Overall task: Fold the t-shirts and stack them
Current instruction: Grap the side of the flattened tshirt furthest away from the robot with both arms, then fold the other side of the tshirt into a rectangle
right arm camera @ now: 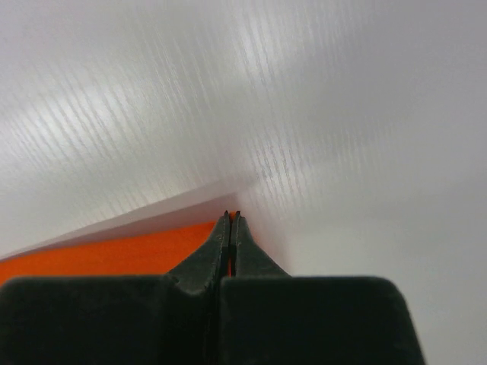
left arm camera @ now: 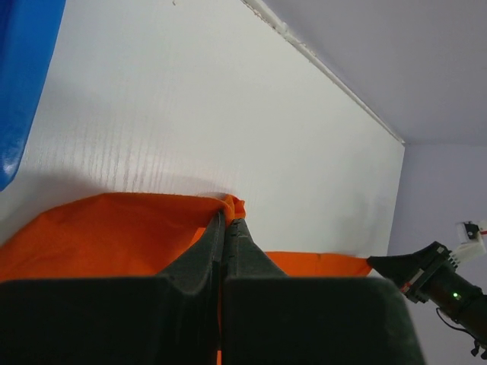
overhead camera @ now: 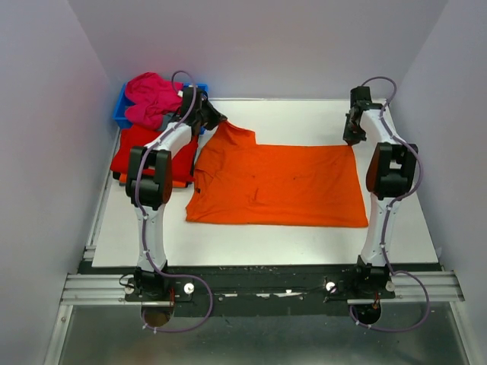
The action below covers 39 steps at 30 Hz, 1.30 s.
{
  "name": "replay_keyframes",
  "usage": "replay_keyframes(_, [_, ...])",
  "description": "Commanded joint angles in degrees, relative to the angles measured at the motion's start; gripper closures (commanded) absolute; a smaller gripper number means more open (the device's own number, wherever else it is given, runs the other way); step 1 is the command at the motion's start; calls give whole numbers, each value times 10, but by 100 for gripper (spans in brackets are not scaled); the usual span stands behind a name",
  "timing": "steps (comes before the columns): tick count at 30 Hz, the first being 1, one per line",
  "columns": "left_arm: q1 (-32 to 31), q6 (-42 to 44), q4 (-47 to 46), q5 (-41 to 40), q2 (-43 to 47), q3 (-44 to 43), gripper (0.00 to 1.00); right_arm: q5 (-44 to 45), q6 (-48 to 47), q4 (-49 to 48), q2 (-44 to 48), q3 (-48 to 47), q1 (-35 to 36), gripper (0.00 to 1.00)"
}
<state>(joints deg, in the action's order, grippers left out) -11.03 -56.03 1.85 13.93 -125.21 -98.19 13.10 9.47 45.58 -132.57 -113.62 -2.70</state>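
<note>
Two far corners of the orange shirt, spread flat just right of the blue bin, are pinched in the fully closed left gripper and right gripper, presumably for folding, while a pink shirt is heaped in that bin and a red shirt is laid before it, neither judged an obstacle.

Nothing readable is showing in any of the three views; no lettering, number, label, brand mark or sign is coming through clearly enough to read.
</note>
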Motion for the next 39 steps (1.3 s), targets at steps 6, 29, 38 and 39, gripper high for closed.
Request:
replay_keyframes(6, [-15,36,39,-33,16,-24,100,-19,38,-86,86,81,0,99])
replay_keyframes(29, [-30,93,54,-89,221,178,100,8,142,-181,253,308,-6,99])
replay_keyframes(38, [-49,96,70,-115,288,235,100,3,150,-181,296,341,-14,99])
replay_keyframes(39, [-51,94,71,-115,292,238,100,-2,152,-177,296,343,-16,99])
